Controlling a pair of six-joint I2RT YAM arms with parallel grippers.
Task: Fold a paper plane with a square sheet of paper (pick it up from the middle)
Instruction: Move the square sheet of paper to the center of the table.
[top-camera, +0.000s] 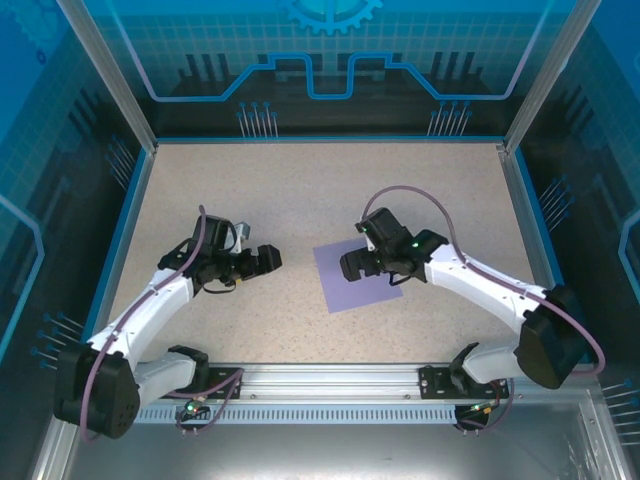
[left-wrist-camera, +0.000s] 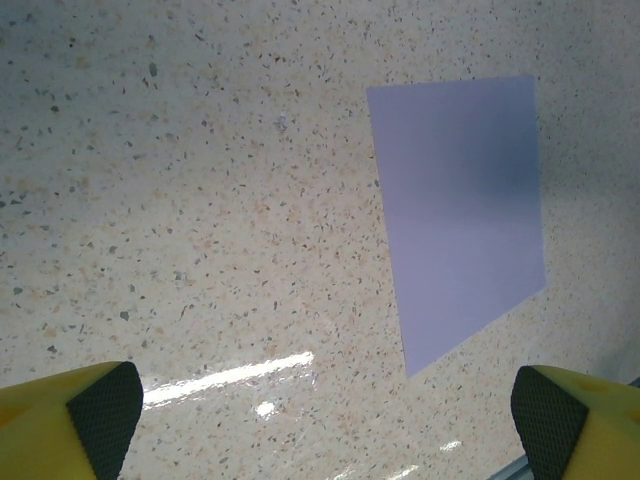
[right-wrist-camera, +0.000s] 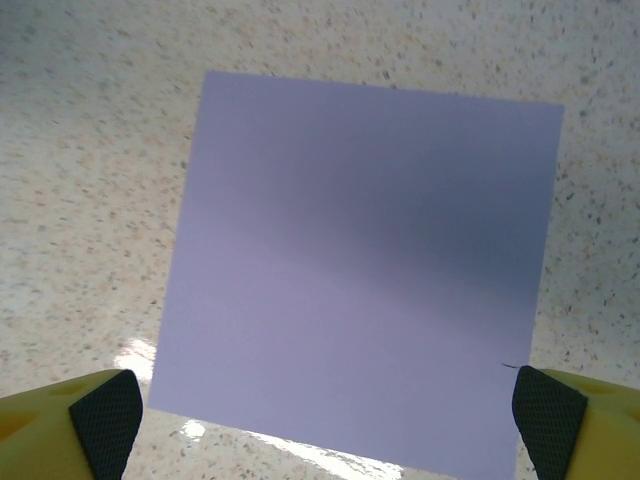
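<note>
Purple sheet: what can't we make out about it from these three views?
- Top external: the right gripper covers much of the far half of the square sheet of paper.
- Right wrist: one near corner is cut off by the frame's bottom edge.
- Both wrist views: a soft shadow lies across the sheet, so faint creases cannot be ruled out.
- Every view: the exact gap between gripper and sheet cannot be judged.
</note>
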